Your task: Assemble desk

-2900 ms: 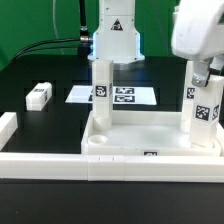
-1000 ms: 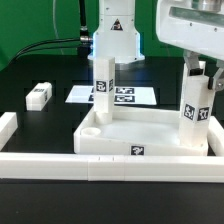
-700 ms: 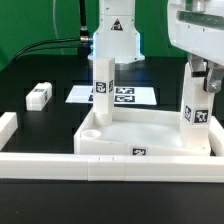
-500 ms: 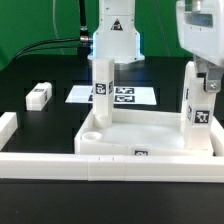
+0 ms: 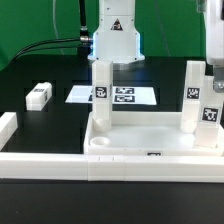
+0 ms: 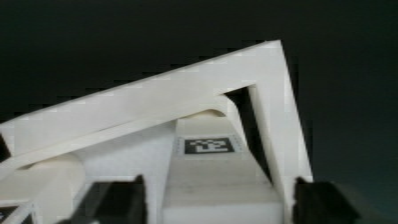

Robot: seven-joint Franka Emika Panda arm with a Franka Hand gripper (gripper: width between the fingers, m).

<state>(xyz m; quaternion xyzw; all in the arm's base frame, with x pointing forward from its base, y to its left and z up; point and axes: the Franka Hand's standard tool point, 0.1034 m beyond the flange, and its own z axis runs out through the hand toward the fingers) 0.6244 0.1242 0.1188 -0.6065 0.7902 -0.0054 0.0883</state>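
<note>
Along the exterior view's left and front runs a white border rail (image 5: 50,165), which is no part of the furniture. Just beyond it on the black tabletop (image 5: 50,120) a loose leg (image 5: 38,95) lies on its side, well apart from everything else. The marker board (image 5: 135,97) lies flat in front of the robot's base.

The desk tray (image 5: 140,130) sits in the middle and right of the tabletop, pressed against the front rail. At its far left corner a first leg (image 5: 101,80) stands upright. The near left corner shows only an empty round socket (image 5: 97,143).

Further right a second leg (image 5: 191,80) stands at the far right corner. A third leg (image 5: 212,125) stands nearer the camera at the picture's edge, directly under the arm.

In the wrist view the end effector (image 6: 217,200) straddles a tagged leg (image 6: 210,165). Its dark fingers (image 6: 119,200) stand on either side with a thin gap showing, so it reads as released, gripping nothing.

Judged from this, the task is well past halfway, with three legs up and one to go. Whether the leg under the arm is fully seated cannot be told. What is left is to fetch the loose leg and fix it into the empty socket.
</note>
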